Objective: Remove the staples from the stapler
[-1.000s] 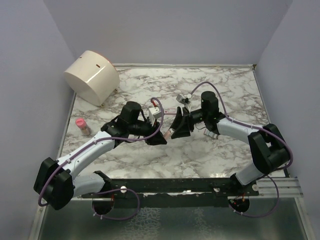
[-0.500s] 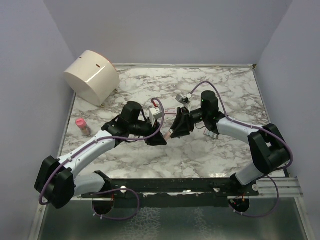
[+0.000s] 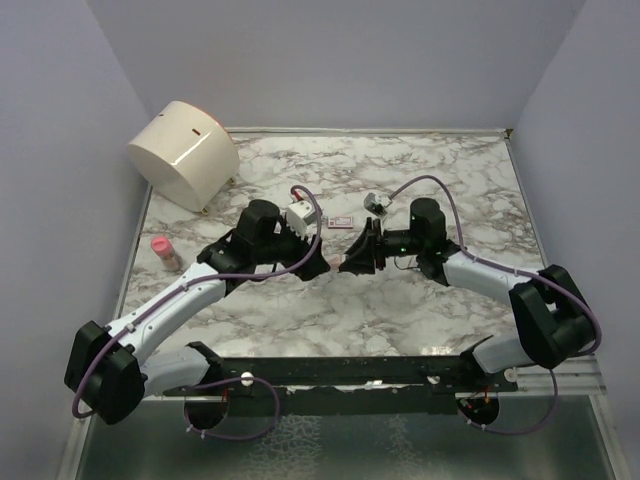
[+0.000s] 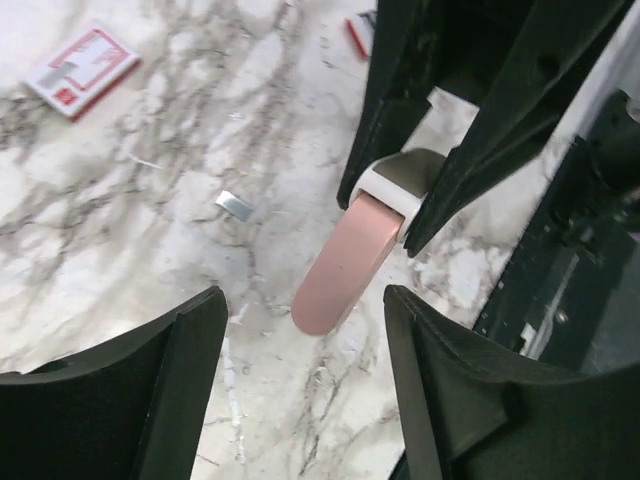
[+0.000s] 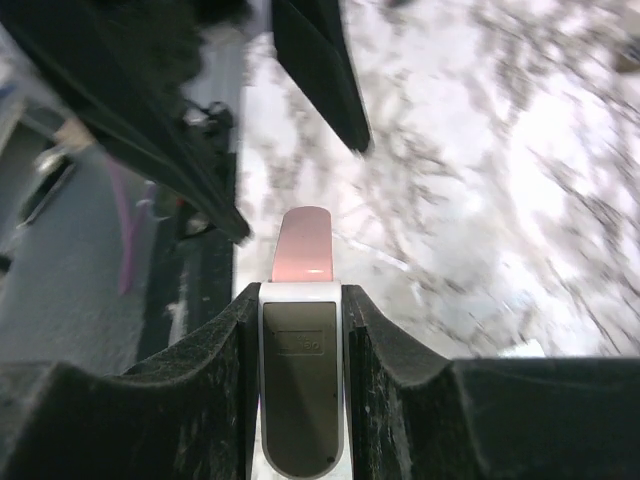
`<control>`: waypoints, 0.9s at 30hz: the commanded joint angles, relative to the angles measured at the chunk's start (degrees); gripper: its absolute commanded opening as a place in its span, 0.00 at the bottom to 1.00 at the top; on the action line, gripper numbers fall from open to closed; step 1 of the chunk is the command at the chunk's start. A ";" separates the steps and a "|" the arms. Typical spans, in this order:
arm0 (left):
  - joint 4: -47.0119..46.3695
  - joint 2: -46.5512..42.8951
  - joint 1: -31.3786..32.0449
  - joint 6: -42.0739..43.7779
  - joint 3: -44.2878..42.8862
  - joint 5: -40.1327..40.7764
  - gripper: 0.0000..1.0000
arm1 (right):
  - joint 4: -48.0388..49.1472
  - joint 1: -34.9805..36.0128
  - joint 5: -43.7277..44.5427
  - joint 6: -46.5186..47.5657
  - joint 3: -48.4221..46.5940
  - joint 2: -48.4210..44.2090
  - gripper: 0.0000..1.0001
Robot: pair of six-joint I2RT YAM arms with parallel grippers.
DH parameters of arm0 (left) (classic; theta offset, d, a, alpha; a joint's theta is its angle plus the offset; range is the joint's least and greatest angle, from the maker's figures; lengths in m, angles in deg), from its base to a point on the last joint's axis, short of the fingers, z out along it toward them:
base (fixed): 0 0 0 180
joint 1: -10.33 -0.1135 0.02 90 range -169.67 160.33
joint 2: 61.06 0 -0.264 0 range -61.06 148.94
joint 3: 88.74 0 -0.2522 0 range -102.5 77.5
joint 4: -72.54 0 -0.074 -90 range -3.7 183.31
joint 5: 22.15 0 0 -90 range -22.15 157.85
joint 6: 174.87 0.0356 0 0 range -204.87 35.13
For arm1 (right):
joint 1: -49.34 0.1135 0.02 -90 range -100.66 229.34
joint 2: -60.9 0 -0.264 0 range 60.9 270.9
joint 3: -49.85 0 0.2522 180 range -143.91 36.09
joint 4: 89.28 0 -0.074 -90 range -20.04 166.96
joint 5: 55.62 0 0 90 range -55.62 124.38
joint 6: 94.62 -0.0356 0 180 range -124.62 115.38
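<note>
My right gripper (image 5: 300, 295) is shut on the stapler (image 5: 300, 385), clamping its silvery-white rear, with the pink tip sticking out forward. It holds the stapler above the marble table (image 3: 420, 170). In the left wrist view the pink stapler (image 4: 350, 260) points toward my left gripper (image 4: 305, 340), which is open and empty, its tip just reaching between the two fingers without touching them. A tiny grey strip of staples (image 4: 235, 205) lies on the marble just left of the stapler. In the top view the two grippers, left (image 3: 316, 263) and right (image 3: 350, 262), face each other at mid table.
A small red-and-white box (image 3: 341, 222) lies just behind the grippers and also shows in the left wrist view (image 4: 85, 68). A big cream drum (image 3: 185, 153) stands at the back left corner. A small pink bottle (image 3: 165, 252) lies by the left wall.
The right wrist has swung lower and to the right, still holding the stapler. The left gripper has shifted slightly away from the camera, now facing the stapler's tip.
</note>
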 commanded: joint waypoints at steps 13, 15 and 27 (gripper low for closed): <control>-5.29 -8.61 -0.77 2.48 0.79 34.51 0.74 | -11.34 3.33 63.55 13.00 3.72 -3.12 0.01; -5.95 -9.83 -1.13 2.74 1.79 35.61 0.74 | -14.54 4.36 65.03 13.20 1.72 0.18 0.01; -6.22 -12.74 -1.52 2.88 3.62 34.95 0.74 | -31.95 8.27 66.37 8.68 -10.20 10.64 0.01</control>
